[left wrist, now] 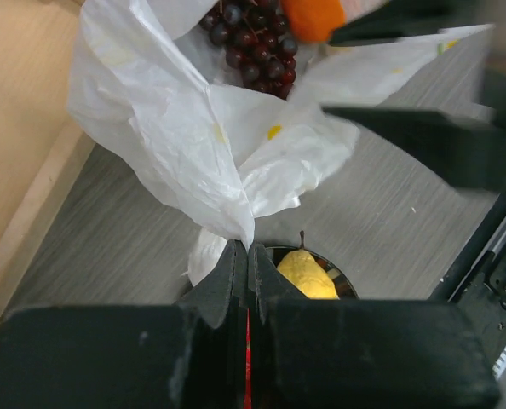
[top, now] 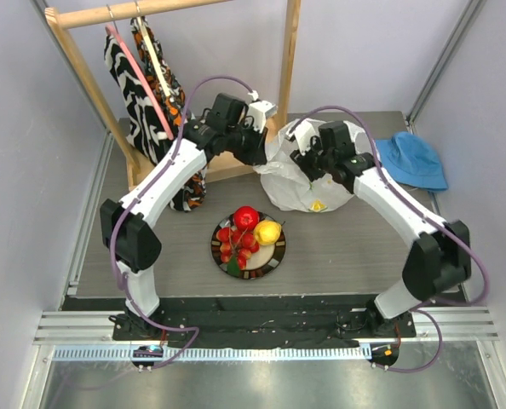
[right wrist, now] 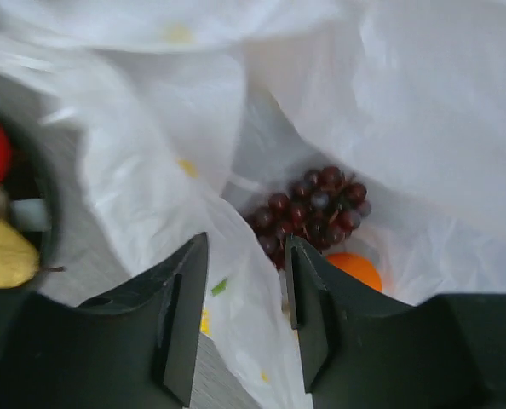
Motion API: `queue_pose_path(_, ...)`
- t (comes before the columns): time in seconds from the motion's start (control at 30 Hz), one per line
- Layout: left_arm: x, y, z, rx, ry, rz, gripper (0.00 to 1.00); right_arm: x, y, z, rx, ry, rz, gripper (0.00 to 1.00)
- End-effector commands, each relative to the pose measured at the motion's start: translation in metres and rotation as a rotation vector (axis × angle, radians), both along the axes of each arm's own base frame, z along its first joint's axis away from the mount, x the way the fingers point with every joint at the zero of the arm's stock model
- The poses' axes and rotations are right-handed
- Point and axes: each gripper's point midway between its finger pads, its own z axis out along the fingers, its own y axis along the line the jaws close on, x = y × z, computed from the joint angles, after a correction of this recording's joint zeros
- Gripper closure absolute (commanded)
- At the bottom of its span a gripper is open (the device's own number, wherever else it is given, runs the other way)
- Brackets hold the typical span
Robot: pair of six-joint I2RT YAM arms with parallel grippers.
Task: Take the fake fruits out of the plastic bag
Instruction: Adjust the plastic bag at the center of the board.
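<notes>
The white plastic bag (top: 297, 189) stands at the back of the table with its mouth up. My left gripper (left wrist: 244, 245) is shut on a fold of the bag's rim and holds it up; from above it (top: 265, 158) sits at the bag's left edge. My right gripper (right wrist: 246, 244) is open over the bag's mouth, with a flap of the bag's wall between its fingers. Inside lie a dark grape bunch (right wrist: 313, 209) and an orange (right wrist: 356, 269). A red apple (top: 246, 217), a yellow pear (top: 267, 232) and red berries (top: 236, 244) rest on a dark plate (top: 277, 256).
A blue hat (top: 411, 159) lies right of the bag. A wooden rack (top: 285, 60) with patterned garments (top: 146, 94) on hangers stands at the back left, close behind my left arm. Bare grey table lies to either side of the plate.
</notes>
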Motion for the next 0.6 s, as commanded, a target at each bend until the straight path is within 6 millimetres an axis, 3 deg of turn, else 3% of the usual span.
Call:
queue_pose_path(0.0,-0.03,0.007,0.026,-0.054,0.004,-0.037,1.0,0.032,-0.03,-0.03,0.003,0.036,-0.252,0.55)
queue_pose_path(0.1,-0.042,0.011,0.023,-0.058,0.018,-0.041,1.0,0.017,-0.03,-0.05,-0.006,0.087,-0.235,0.57)
queue_pose_path(0.17,-0.049,0.012,0.017,-0.056,0.042,-0.047,1.0,-0.018,-0.021,-0.077,-0.018,0.194,-0.155,0.58)
queue_pose_path(0.2,-0.052,0.011,0.016,-0.06,0.049,-0.056,1.0,-0.031,-0.02,-0.076,-0.011,0.211,-0.133,0.58)
queue_pose_path(0.27,-0.057,0.01,0.006,-0.056,0.081,-0.056,1.0,-0.075,-0.016,-0.103,-0.01,0.359,-0.053,0.58)
queue_pose_path(0.3,-0.061,0.008,0.003,-0.055,0.091,-0.061,1.0,-0.09,-0.013,-0.104,0.002,0.391,-0.019,0.57)
queue_pose_path(0.4,-0.074,0.0,-0.009,-0.058,0.135,-0.081,1.0,-0.136,-0.019,-0.12,-0.018,0.538,0.037,0.45)
queue_pose_path(0.5,-0.084,-0.007,-0.018,-0.056,0.169,-0.104,1.0,-0.142,-0.028,-0.112,-0.05,0.553,0.026,0.31)
queue_pose_path(0.57,-0.087,-0.01,-0.021,-0.051,0.173,-0.109,1.0,-0.131,-0.026,-0.086,-0.041,0.495,0.041,0.27)
